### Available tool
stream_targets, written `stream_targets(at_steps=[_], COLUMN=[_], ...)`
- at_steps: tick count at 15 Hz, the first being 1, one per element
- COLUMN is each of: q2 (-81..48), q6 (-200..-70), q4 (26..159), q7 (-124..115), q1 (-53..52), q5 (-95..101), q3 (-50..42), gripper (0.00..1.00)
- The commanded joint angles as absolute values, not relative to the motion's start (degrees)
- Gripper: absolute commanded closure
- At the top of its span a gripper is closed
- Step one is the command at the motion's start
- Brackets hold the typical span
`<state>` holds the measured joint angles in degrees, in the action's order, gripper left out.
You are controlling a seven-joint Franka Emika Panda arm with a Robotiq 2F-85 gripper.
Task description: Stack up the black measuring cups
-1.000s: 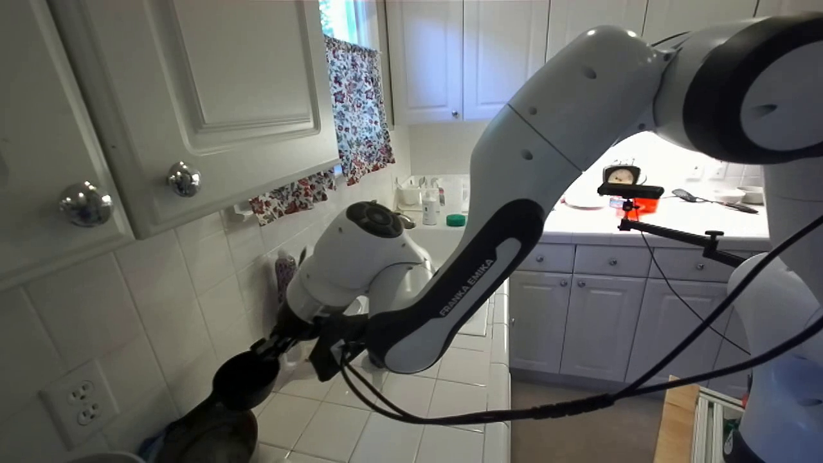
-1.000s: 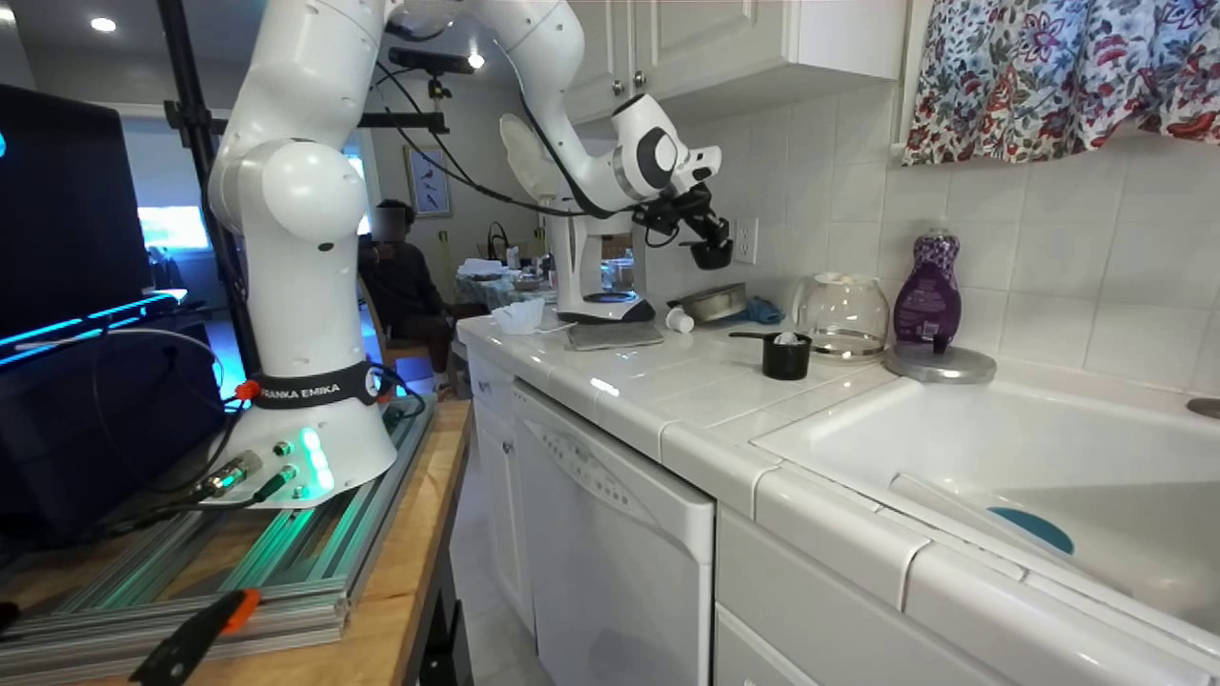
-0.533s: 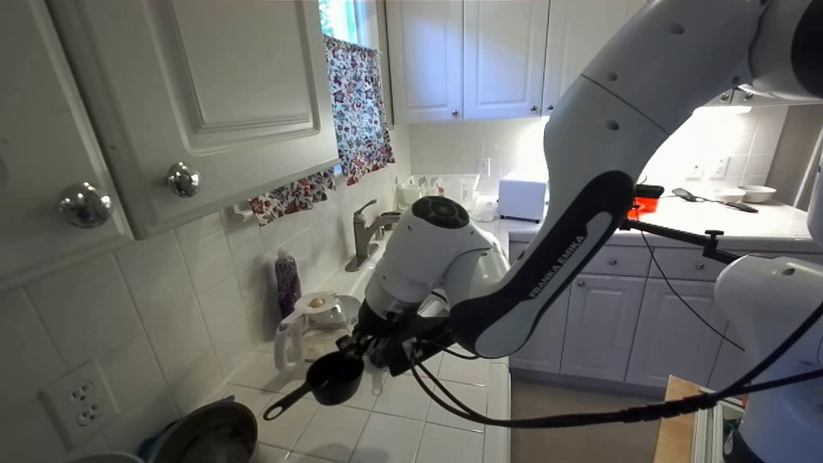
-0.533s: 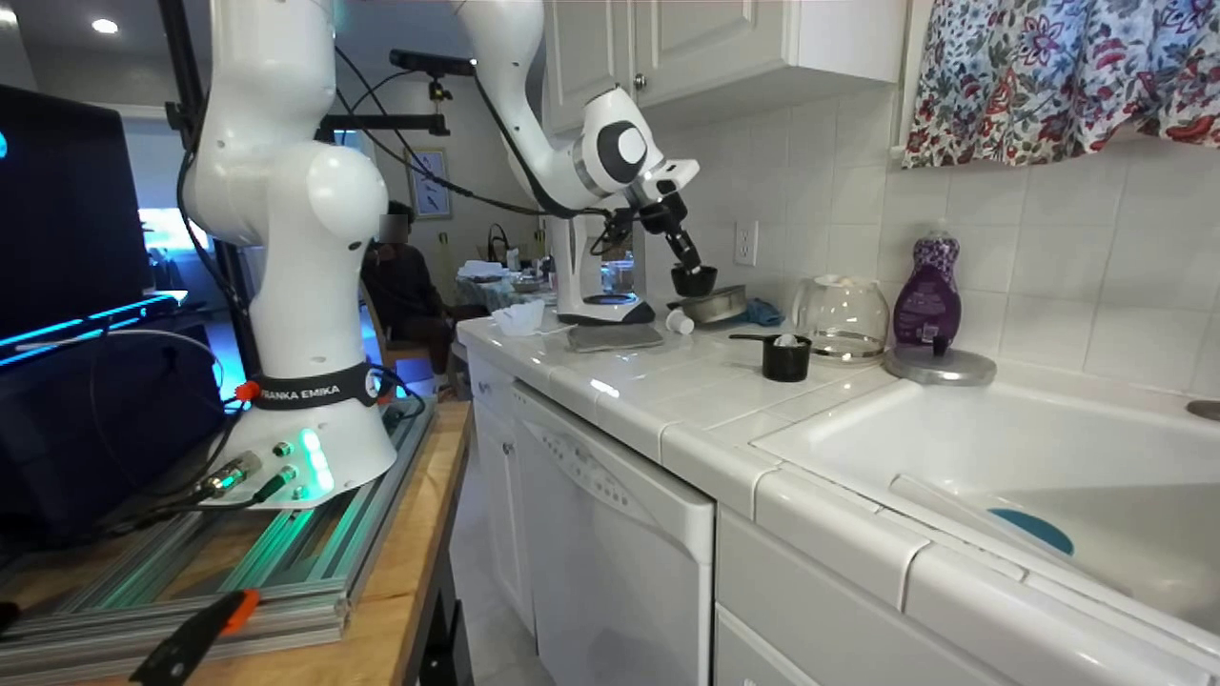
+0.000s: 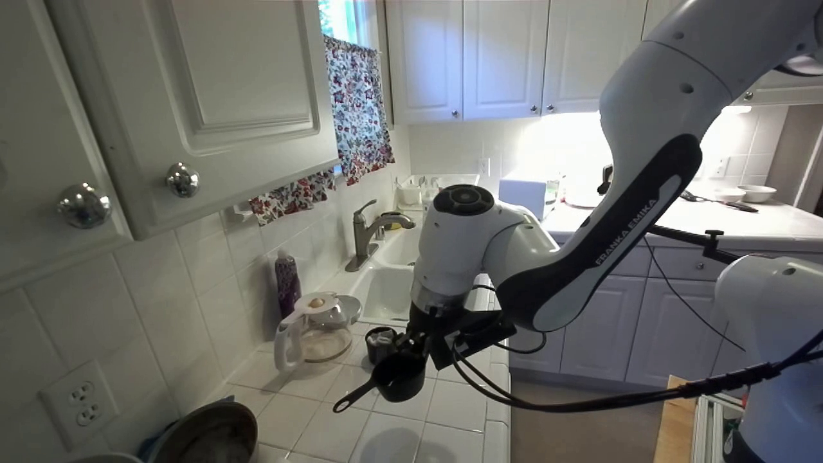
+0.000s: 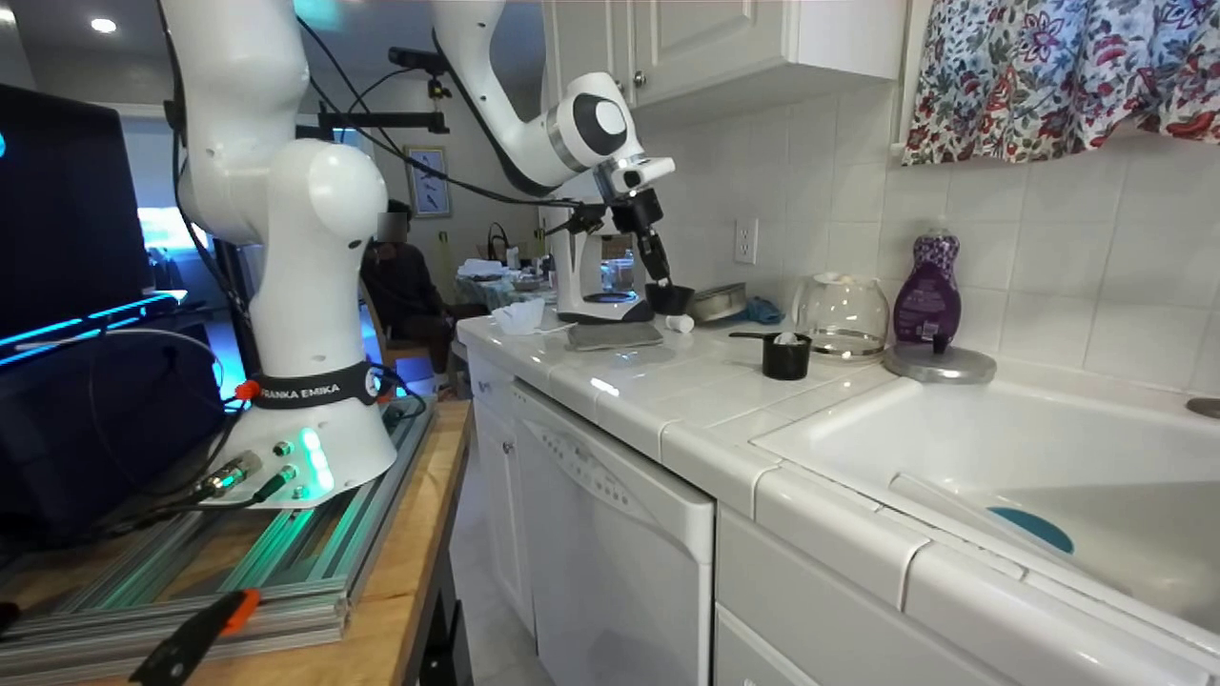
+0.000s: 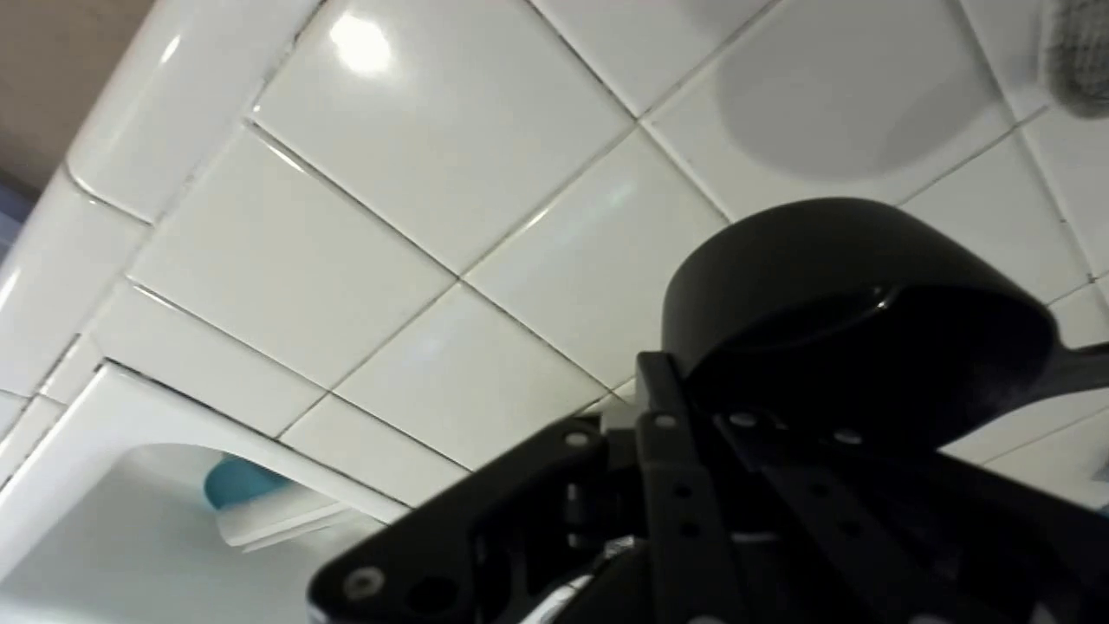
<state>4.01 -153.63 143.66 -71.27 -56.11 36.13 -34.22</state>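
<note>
My gripper (image 7: 684, 390) is shut on the wall of a black measuring cup (image 7: 780, 269), one finger inside and one outside. The held cup (image 5: 402, 379) hangs above the counter, its shadow on the tiles, and its handle (image 5: 355, 395) points away from the gripper. It also shows in an exterior view (image 6: 670, 300), partly in front of the pan. The other black measuring cup (image 6: 786, 360) stands upright on the counter with something white inside and its handle (image 6: 748, 335) out to one side. In an exterior view (image 5: 379, 344) it is partly behind the gripper and held cup. The wrist view does not show it.
A glass carafe (image 6: 839, 319) stands right beside the standing cup. A purple bottle (image 6: 927, 286) and a metal lid (image 6: 939, 366) are by the sink (image 6: 953, 429). A dark pan (image 5: 209, 434) leans near the wall. A small white cylinder (image 6: 680, 321) and grey cloth (image 6: 615, 336) lie on the counter.
The arm has carried the held cup away from the tiled wall and the pan, and lower towards the counter. The cup has turned with the wrist. The standing cup has not moved.
</note>
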Motion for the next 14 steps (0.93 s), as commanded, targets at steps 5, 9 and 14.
stream_targets(at_steps=[5, 9, 14], q2=[5.5, 4.4, -0.1], q6=[-154.1, -153.5, -157.6], q4=[148.0, 148.5, 146.7], q7=[-85.6, -94.6, -105.3], q1=[-31.5, -28.5, -27.7], q5=[47.9, 56.8, 66.6], q3=[-14.6, -12.8, -13.8], gripper=[0.99, 0.99, 0.99])
